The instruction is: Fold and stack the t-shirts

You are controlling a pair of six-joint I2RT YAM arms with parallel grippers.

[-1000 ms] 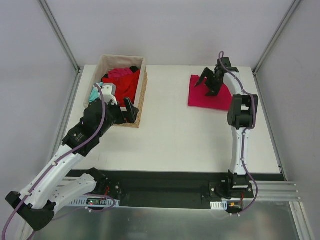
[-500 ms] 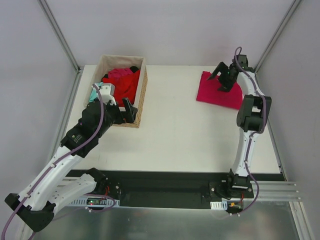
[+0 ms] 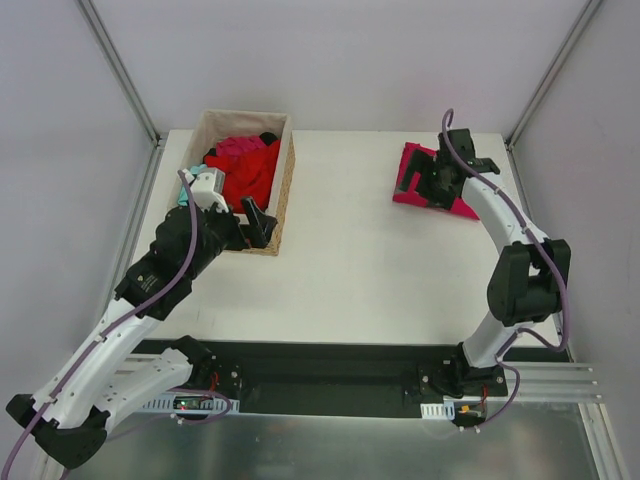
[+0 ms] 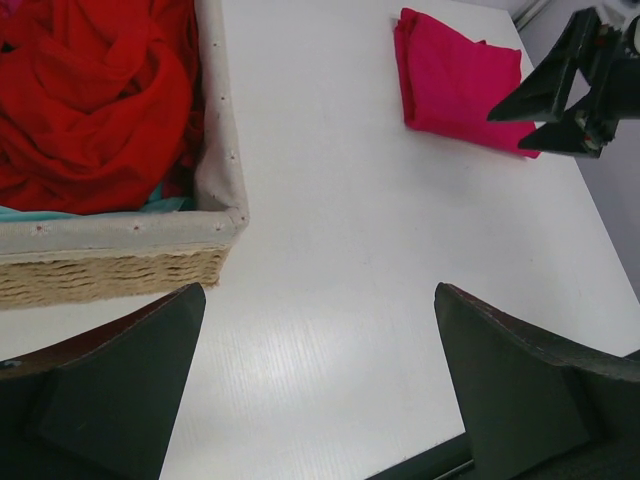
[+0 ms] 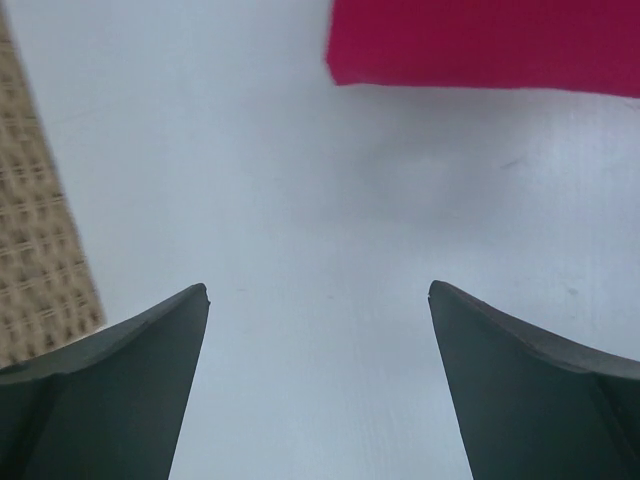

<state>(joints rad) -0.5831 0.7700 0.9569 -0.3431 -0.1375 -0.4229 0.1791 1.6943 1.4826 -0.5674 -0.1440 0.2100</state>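
Swinging back from the far edge, the right arm now has its elbow dropped toward 4 o'clock, and the folded crimson t-shirt [image 3: 411,162] sits slightly further right than a second ago; the left arm has hardly shifted. From above, that folded shirt lies flat at 1 o'clock on the bench [image 3: 350,260], partly hidden under the right hand [image 3: 418,190], whose fingers are spread and hold nothing. The wicker basket [image 3: 283,190] stands at 10 o'clock with the red t-shirt [image 3: 255,170] heaped on top, magenta [image 3: 235,148], black [image 3: 268,138] and teal [image 3: 187,195] cloth showing around it, and the left hand [image 3: 255,225] hovers at its near corner. The left wrist view shows that hand [image 4: 320,400] wide open and empty over bare bench, with the red shirt [image 4: 90,100] crumpled in deep folds at 11 o'clock. The right wrist view shows its hand [image 5: 320,380] apart and empty, the folded shirt's edge [image 5: 480,40] at 12 o'clock. These shirts look light, limp and likely tangled; a pinch on a raised crest of the red heap should lift it, though neighbours may drag along.
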